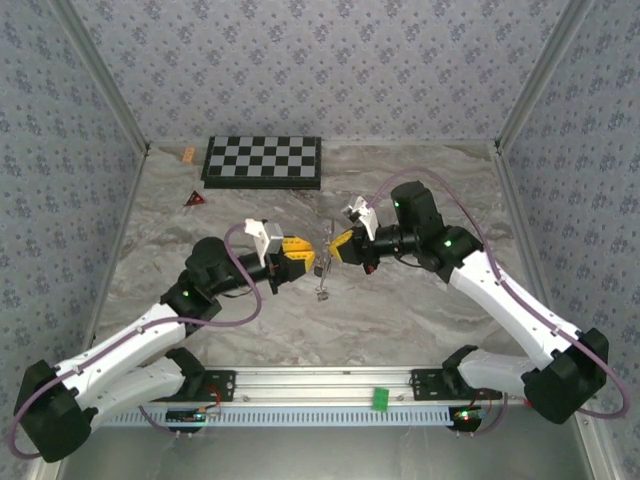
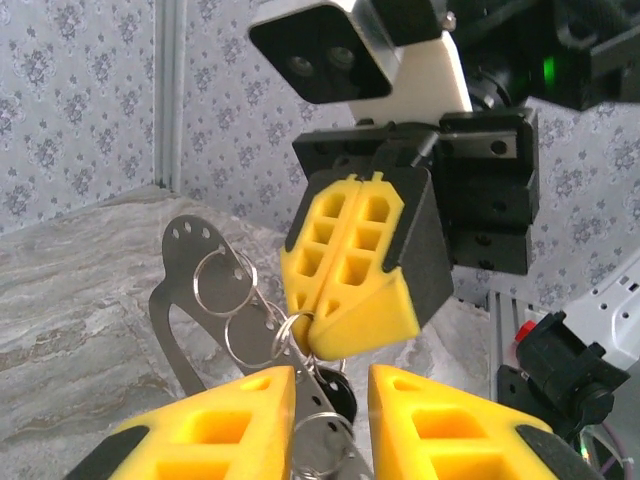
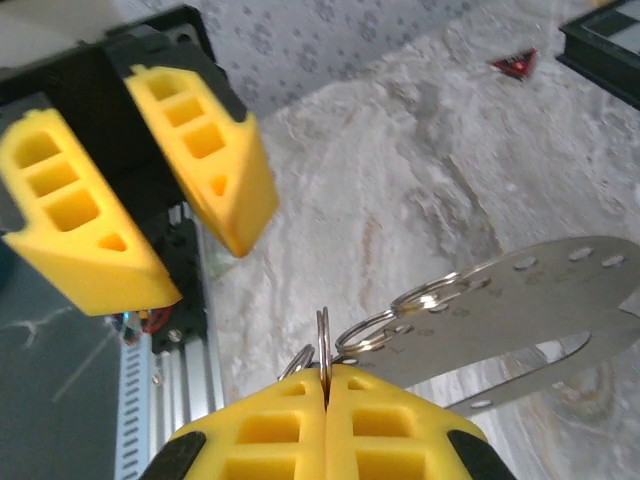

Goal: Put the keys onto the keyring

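My right gripper (image 3: 323,372) is shut on a thin silvery keyring (image 3: 323,340), which stands edge-on out of the pads. Other rings link it to a perforated metal plate (image 3: 560,290) that hangs above the marble. In the left wrist view the right gripper (image 2: 315,345) pinches that keyring (image 2: 283,335), and one key's black head (image 2: 345,398) dangles just below it. My left gripper (image 2: 332,385) is open, its yellow fingers either side of the metal strip and the black head, gripping nothing. From above, the left gripper (image 1: 307,262) and right gripper (image 1: 335,250) meet tip to tip at mid-table.
A checkerboard (image 1: 263,162) lies at the back of the table, with a small red triangle (image 1: 194,199) and an orange piece (image 1: 189,154) to its left. A green block (image 1: 380,399) sits on the front rail. Patterned walls close in three sides.
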